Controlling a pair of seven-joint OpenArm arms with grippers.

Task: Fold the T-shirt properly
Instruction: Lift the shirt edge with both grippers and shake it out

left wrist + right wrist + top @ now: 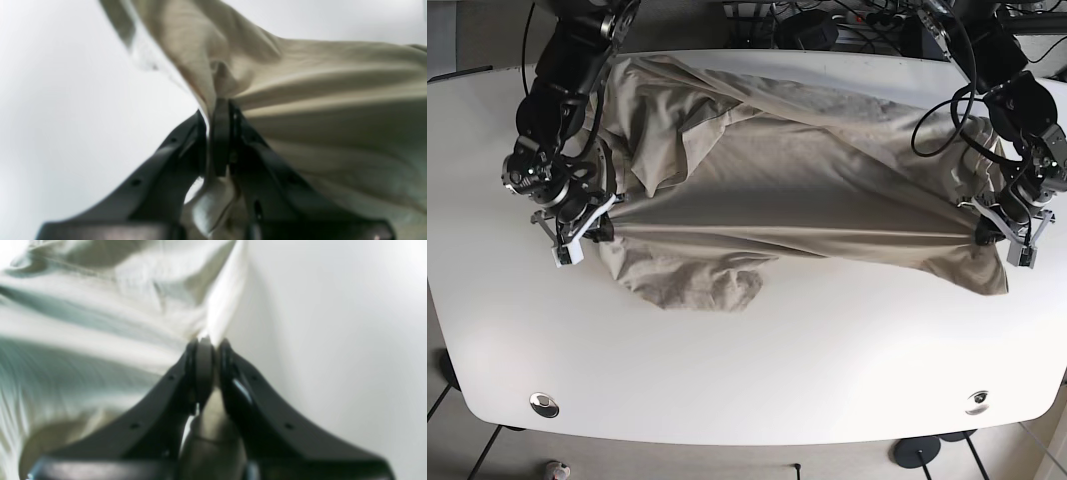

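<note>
A beige T-shirt (807, 180) lies spread across the white table (757, 360), stretched taut between the two arms. My left gripper (217, 103) is shut on a pinch of the shirt's fabric (317, 100); in the base view it (989, 236) is at the shirt's right edge. My right gripper (210, 341) is shut on the shirt's edge (100, 323); in the base view it (605, 228) is at the shirt's left edge. A crumpled sleeve (702, 288) lies at the front left.
Cables (847, 20) and gear sit behind the table's far edge. Two round metal fittings (544, 403) are set in the table near its front corners. Bare table lies in front of the shirt.
</note>
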